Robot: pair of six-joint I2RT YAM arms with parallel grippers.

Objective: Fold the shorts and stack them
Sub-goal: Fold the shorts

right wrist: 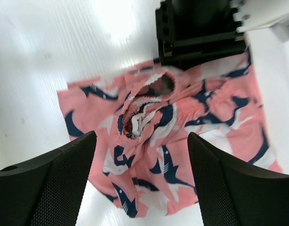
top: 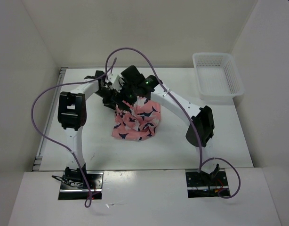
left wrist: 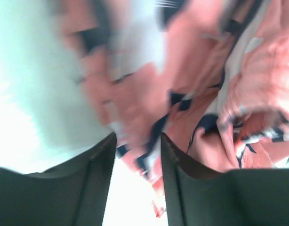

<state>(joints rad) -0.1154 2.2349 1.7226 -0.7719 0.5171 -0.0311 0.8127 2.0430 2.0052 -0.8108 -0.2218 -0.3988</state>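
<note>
**Both arms meet over crumpled shorts at mid-counter**

The shorts (top: 137, 120) lie in a crumpled heap on the white counter (top: 220, 136), at the centre of the overhead frame. They are salmon-pink, printed with navy and white fish-like shapes. The left arm (top: 71, 110) and the right arm (top: 201, 125) both reach in to the heap's upper edge, just above the middle of the frame, where their black wrists crowd together.

In the right wrist view the shorts fill the middle of the frame, with a bunched, gathered opening at its centre. The right jaws are spread wide. Their dark fingers (right wrist: 55, 183) sit at the lower left and lower right, above the cloth, with nothing pinched between them. The other arm's black end sits at the top of that frame, at the far edge of the cloth.

The left wrist view is badly blurred. The left jaws stand partly apart at the bottom of the frame, and pink cloth shows beyond and in the gap. Whether it touches the fingers (left wrist: 95, 179) cannot be told.

A white mesh basket (top: 217, 77) sits at the upper right of the overhead frame, well apart from the shorts
</note>
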